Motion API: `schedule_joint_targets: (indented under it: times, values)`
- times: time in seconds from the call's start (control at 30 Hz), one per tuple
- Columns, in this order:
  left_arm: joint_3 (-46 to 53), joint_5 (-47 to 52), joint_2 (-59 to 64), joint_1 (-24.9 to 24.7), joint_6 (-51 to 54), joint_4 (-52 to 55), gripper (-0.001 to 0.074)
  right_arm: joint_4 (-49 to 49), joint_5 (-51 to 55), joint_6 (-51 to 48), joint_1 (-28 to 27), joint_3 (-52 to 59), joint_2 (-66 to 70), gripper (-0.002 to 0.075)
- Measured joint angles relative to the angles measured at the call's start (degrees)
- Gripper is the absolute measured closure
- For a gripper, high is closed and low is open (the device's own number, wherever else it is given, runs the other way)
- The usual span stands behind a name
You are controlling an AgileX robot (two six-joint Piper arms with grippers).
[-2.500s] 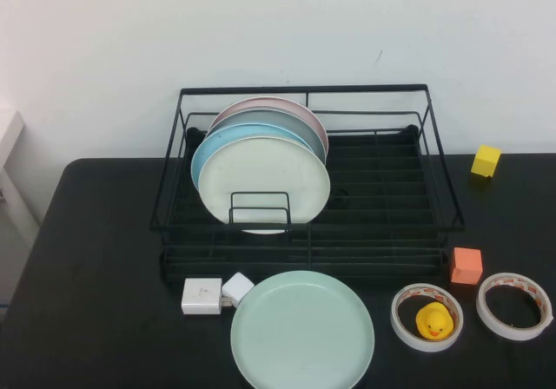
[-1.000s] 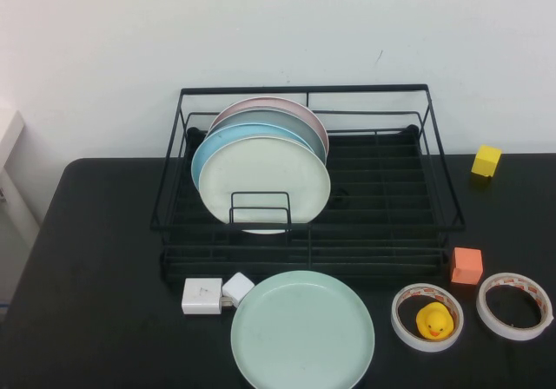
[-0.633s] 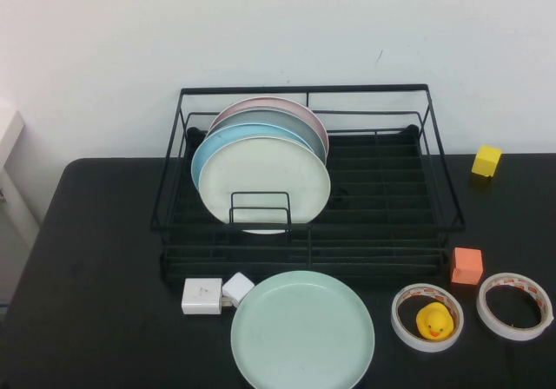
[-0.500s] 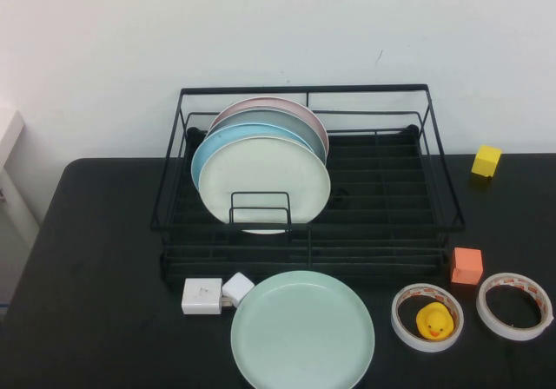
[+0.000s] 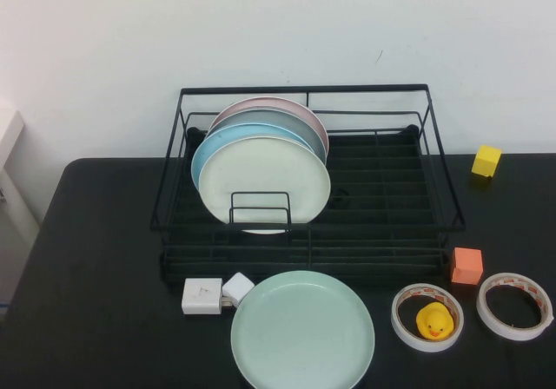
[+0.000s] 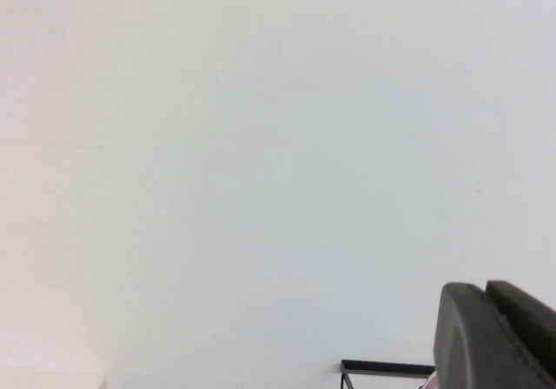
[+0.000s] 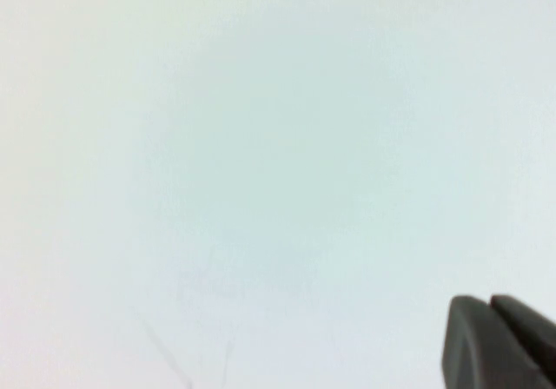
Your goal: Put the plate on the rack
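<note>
The pale mint-green plate lies flat on the black table at the front, just in front of the black wire rack. The rack holds several upright plates on its left side, the front one cream-white; its right side is bare wire. Neither arm shows in the high view. My left gripper is shut and empty, raised and facing the white wall, with a corner of the rack just below it. My right gripper is shut and empty, also facing the wall.
Two white blocks lie left of the mint plate. To its right are a tape ring holding a yellow duck, a second tape ring, an orange cube and a yellow cube at the back right.
</note>
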Motion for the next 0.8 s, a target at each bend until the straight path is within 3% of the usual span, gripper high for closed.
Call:
schedule_joint_targets:
  times: [0.33,0.63,0.7,0.8]
  values:
    - [0.0,-1.2,0.0,0.0,-6.8,-0.4,0.0738,0.9,4.0,1.6,0.0,0.0,0.0,0.0728]
    - [0.0,-28.5,0.0,0.0,-13.2,-1.7,0.0737,2.4,10.3,2.1,0.0,-3.1,0.0,0.0728]
    - [-0.1,-27.3,-0.1,0.0,-13.1,-2.5,0.0738,2.0,14.5,2.0,0.0,-6.2,0.0,0.0728]
    - [-4.6,-14.5,-0.1,0.0,-12.6,-4.7,0.0738,0.8,21.7,0.6,0.0,-11.0,0.1,0.0728]
